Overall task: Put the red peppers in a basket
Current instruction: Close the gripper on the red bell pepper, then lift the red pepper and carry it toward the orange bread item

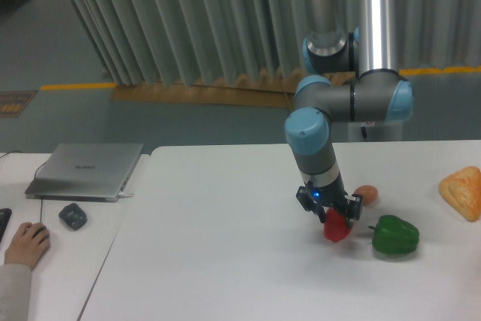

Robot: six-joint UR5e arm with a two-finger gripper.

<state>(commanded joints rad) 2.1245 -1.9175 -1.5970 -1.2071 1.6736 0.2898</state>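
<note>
The red pepper (pixel 336 228) is small and glossy, right of the white table's middle. My gripper (pixel 334 218) comes down on it from above, and its fingers are shut on the pepper's top, hiding the stem. The pepper seems to rest on the table surface. No basket is in view.
A green bell pepper (pixel 394 235) lies just right of the red one. A brownish-orange egg-shaped thing (pixel 366 194) sits behind the gripper. An orange bread-like lump (pixel 462 192) is at the right edge. On the left desk are a laptop (pixel 85 171), a mouse (pixel 73 216) and a person's hand (pixel 24 244).
</note>
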